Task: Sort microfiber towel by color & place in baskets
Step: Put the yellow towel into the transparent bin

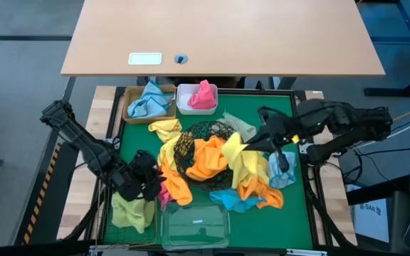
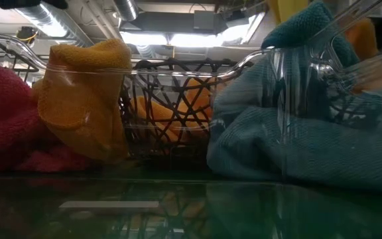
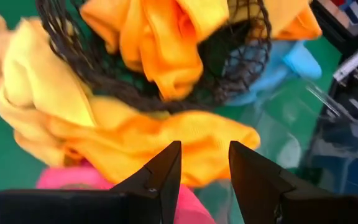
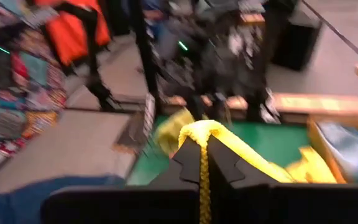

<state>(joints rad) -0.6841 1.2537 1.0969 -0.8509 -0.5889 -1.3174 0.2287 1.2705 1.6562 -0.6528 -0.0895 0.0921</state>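
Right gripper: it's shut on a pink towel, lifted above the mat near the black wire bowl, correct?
Not quite. The right gripper is shut and lifted near the black wire bowl, but the towel pinched in its jaws is a yellow towel, not pink. The right wrist view shows it clearly.

Soft, napped cloth towels [image 1: 203,165] fill a matt black wire bowl [image 1: 191,142]; just beyond the left gripper [image 1: 150,186], a glossy clear plastic box [image 1: 195,226] on matt green mat [image 1: 262,217].
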